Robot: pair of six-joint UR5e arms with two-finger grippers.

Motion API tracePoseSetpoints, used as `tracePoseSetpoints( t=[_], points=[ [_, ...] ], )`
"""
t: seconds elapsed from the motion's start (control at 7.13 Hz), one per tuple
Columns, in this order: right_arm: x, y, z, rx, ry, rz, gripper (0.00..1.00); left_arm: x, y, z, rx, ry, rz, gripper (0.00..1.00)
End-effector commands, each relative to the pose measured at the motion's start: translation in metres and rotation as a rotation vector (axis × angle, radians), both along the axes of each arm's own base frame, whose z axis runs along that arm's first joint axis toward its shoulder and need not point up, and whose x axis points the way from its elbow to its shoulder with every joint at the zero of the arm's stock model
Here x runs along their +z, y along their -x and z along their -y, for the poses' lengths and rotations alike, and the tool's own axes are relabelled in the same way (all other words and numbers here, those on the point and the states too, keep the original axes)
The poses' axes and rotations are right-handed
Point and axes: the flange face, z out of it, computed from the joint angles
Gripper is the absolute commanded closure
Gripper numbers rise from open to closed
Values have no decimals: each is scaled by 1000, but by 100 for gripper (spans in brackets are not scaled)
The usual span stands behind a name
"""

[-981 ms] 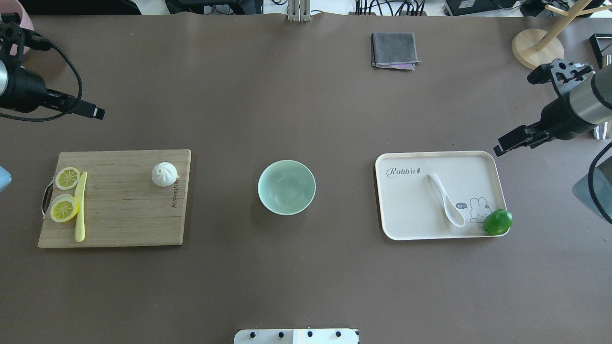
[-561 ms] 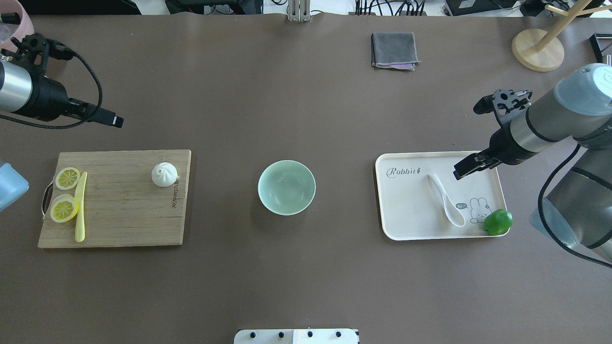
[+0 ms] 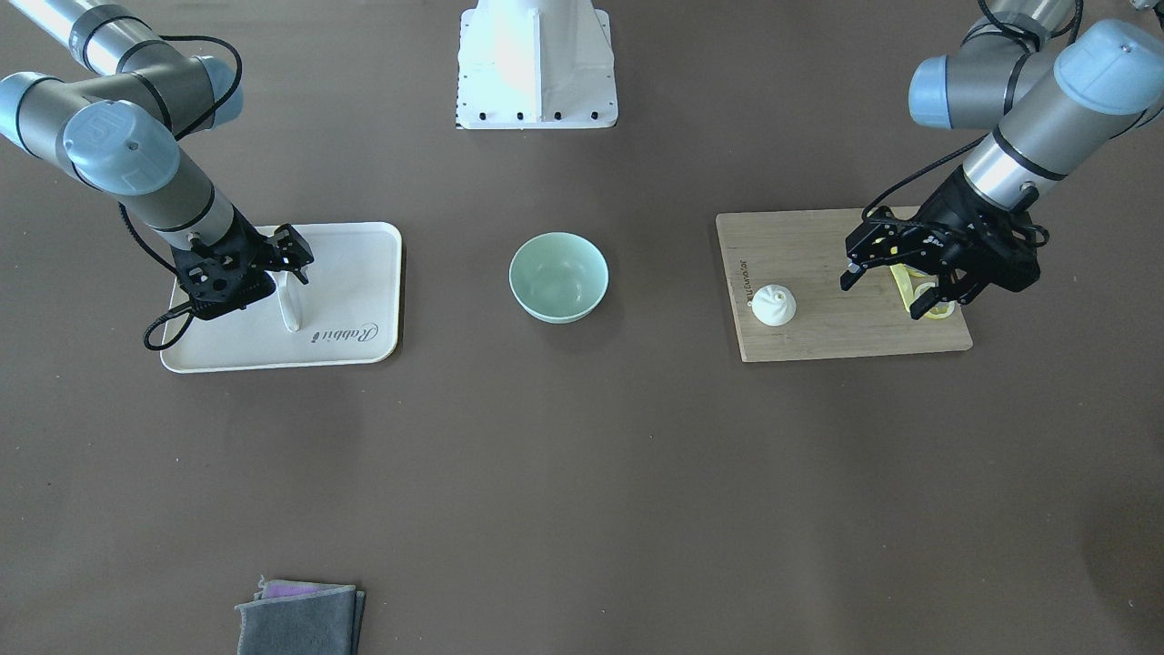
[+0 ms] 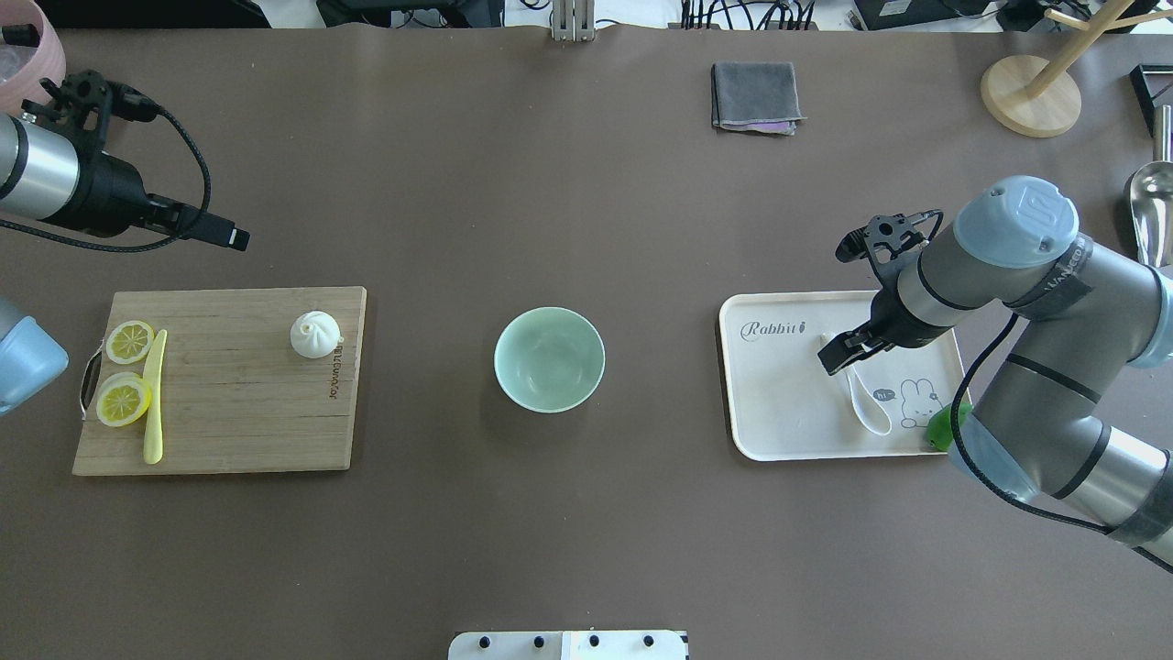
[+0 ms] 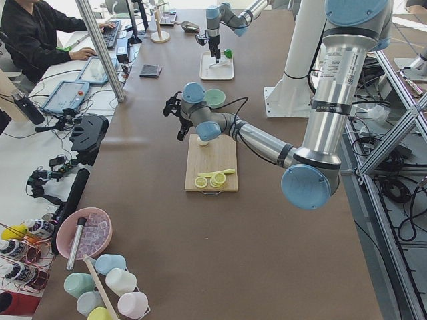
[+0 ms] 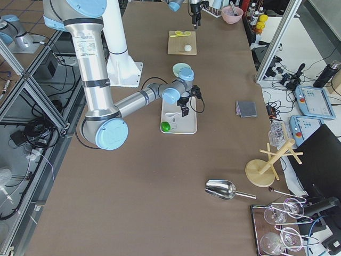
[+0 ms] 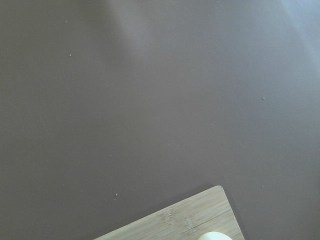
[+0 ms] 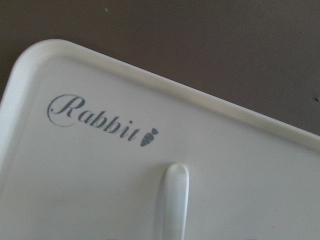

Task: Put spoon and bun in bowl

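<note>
Over the cream tray, your right gripper hovers at the handle end of the spoon; its jaws are apart. Your left gripper, jaws spread, hangs near the board where the bun sits. Pinch shallow and that glossy handle may skid, never reaching the empty bowl.

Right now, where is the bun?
In the overhead view the bun sits in the left half, on the wooden cutting board, near its far corner on the side facing the bowl.
</note>
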Motion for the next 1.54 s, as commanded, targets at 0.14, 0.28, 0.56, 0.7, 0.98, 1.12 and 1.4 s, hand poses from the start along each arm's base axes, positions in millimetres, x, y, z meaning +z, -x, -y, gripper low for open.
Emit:
tracePoseSetpoints(
  t=[0.14, 0.28, 0.56, 0.7, 0.98, 1.12, 1.4],
  points=[
    [8, 10, -5, -9, 15, -16, 39, 2, 0, 0, 2, -2, 2, 2],
    [9, 16, -4, 2, 28, -21, 48, 1, 0, 0, 2, -3, 1, 2],
    [10, 18, -5, 2, 33, -24, 77, 2, 0, 1, 2, -2, 2, 2],
    [11, 18, -4, 2, 34, -25, 90, 3, -1, 1, 4, 1, 2, 2],
    [-1, 15, 0, 22, 35, -8, 100, 0, -2, 2, 2, 0, 0, 2],
    [-22, 9, 13, 59, 44, 19, 100, 1, -8, -2, 13, -2, 3, 2],
    [-38, 3, 25, 75, 37, 45, 100, 16, -29, -18, 40, 3, 33, 2]
  ],
)
